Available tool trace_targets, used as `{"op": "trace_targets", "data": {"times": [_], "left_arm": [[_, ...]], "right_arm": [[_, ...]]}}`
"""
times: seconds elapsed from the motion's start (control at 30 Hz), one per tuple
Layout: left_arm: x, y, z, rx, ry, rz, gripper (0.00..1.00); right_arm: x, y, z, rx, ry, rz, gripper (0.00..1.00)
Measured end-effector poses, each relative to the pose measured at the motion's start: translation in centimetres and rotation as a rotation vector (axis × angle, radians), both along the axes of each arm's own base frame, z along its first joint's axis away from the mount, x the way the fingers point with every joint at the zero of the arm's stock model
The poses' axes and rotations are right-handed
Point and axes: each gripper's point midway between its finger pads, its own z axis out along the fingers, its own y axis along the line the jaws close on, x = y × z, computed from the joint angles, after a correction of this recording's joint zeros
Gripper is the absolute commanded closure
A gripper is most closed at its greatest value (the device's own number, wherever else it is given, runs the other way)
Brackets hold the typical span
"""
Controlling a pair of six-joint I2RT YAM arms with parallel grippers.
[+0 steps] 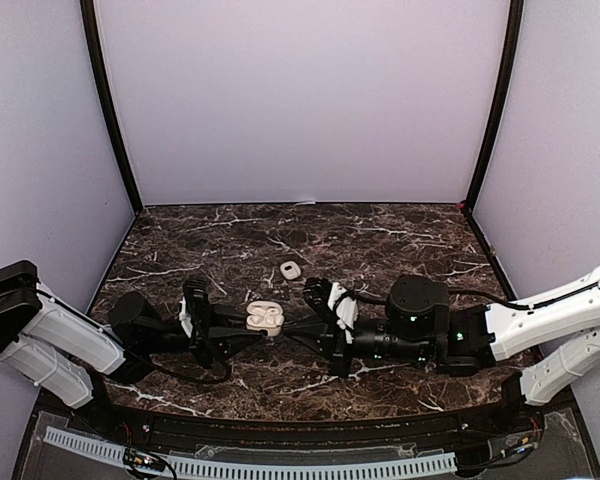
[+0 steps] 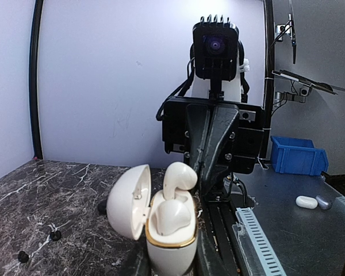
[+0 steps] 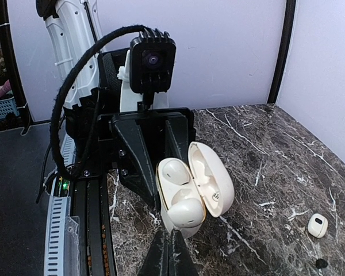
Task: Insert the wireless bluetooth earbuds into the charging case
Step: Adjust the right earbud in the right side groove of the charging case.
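1. The left claw (image 1: pixel 250 322) pinches the case (image 2: pixel 171 241) by its lower body. It holds the case upright over the near middle of the table (image 1: pixel 410 250).
2. The lid (image 2: pixel 128 201) is swung fully open to one side.
3. One white bud (image 3: pixel 175 171) sits down in its slot, next to the lid hinge.
4. A second white bud (image 3: pixel 185 211) stands in the other slot, its top sticking up above the gold rim.
5. The right claw (image 3: pixel 171 250) has its fingers pressed together, with the tips right against that raised bud.
6. A small white piece (image 1: pixel 290 269) lies on the marble beyond the case, apart from both claws. It is too small to tell what it is.
7. A black bud (image 2: pixel 56 234) and another black bud (image 2: pixel 23 256) lie loose on the table, near each other.
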Motion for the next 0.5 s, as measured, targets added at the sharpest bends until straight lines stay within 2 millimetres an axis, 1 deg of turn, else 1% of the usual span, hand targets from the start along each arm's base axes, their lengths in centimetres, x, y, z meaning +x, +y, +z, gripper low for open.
{"op": "trace_targets", "data": {"times": [0.2,0.5], "left_arm": [[-0.05,-0.01,-0.01,0.001,0.000,-0.003,1.00],[-0.06,-0.03,-0.06,0.002,0.000,-0.004,1.00]], "right_arm": [[0.01,0.21,0.63,0.013,-0.004,0.002,1.00],[-0.01,0.62,0.63,0.012,-0.012,0.010,1.00]]}}
